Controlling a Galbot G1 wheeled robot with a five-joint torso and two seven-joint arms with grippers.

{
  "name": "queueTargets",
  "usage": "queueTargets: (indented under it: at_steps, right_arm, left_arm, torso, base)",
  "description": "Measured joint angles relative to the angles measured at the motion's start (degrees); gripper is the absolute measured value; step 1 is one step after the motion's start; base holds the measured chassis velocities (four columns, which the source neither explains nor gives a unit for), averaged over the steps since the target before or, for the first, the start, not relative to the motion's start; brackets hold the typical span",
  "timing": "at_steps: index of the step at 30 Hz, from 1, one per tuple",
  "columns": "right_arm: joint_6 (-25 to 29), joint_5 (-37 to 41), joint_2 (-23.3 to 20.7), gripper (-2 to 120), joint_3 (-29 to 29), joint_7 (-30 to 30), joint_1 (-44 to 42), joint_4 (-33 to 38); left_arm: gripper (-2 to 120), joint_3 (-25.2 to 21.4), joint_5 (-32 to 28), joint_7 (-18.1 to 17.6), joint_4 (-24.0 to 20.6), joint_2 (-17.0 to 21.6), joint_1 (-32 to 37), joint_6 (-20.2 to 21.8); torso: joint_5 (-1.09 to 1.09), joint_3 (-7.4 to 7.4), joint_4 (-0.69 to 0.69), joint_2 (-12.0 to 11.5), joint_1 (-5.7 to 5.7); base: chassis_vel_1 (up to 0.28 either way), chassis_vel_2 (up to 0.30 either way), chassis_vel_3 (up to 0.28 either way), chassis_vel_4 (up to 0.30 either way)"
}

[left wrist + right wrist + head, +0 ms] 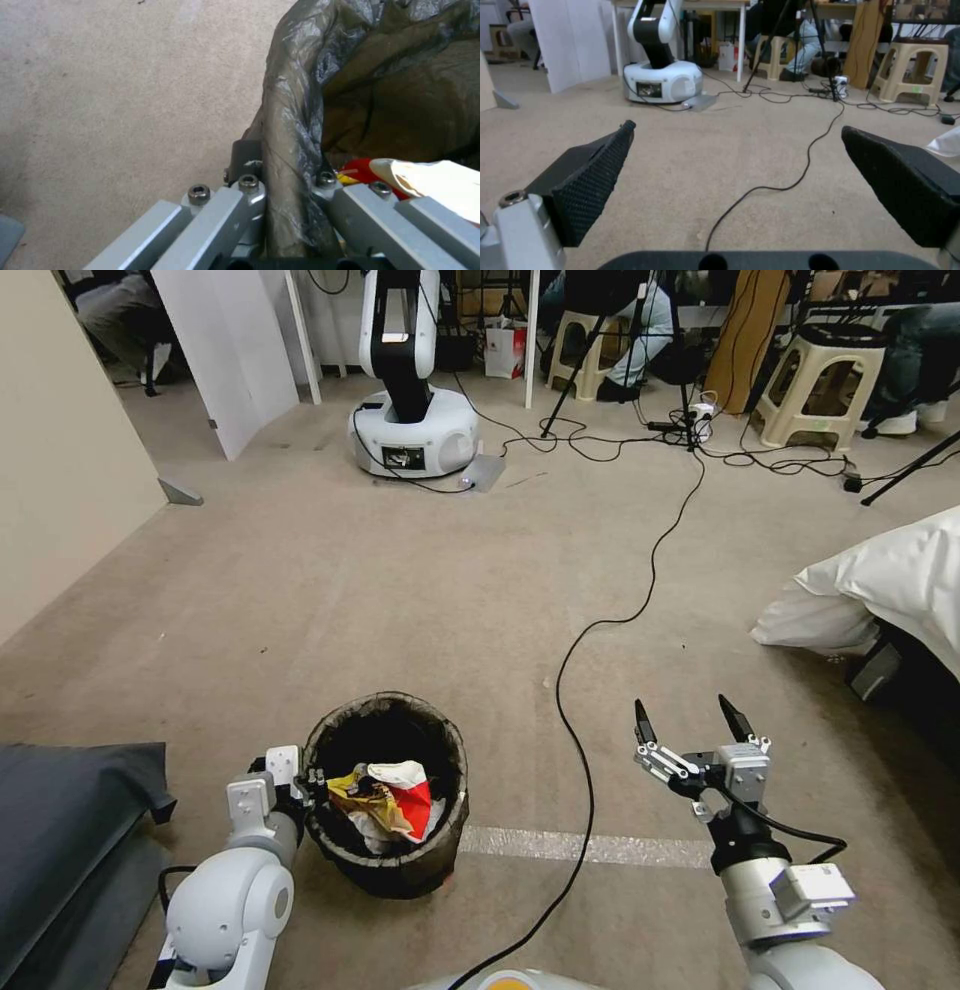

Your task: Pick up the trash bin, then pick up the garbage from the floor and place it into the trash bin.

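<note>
The trash bin (388, 790) with its dark bag liner stands low in the head view, left of centre. Garbage (385, 800) lies inside it: a red, white and yellow wrapper and crumpled paper, also seen as garbage (425, 183) in the left wrist view. My left gripper (308, 782) is shut on the bin's lined rim (290, 157) at its left side, one finger outside and one inside. My right gripper (692, 718) hangs open over bare carpet to the right of the bin, its black fingers (595, 176) wide apart with nothing between them.
A black cable (580, 690) runs across the carpet between bin and right gripper. A white robot base (412, 435) stands far ahead, with stools (820, 380) and tripods behind. White bedding (880, 590) lies at right, a grey cushion (70, 830) at left. A pale tape strip (580, 846) crosses the floor.
</note>
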Motion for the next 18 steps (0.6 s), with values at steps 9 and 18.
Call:
queueTargets:
  at_steps: [9,18]
  right_arm:
    - [0.03,-0.17,-0.21,100,-0.90,0.73,0.02,-0.14]
    - [0.03,-0.21,-0.72,100,-1.80,1.68,0.24,-0.14]
  left_arm:
    - [23,0.33,0.09,-0.01,0.20,-0.04,-0.21,0.11]
    - [53,0.62,-0.02,-0.01,-0.95,-0.12,-0.18,0.44]
  torso:
    - [-0.08,0.01,-0.03,-0.01,0.00]
    - [-0.07,0.02,-0.04,-0.01,0.00]
  base:
    - [0.000,0.000,0.000,0.000]
    - [0.000,0.000,0.000,0.000]
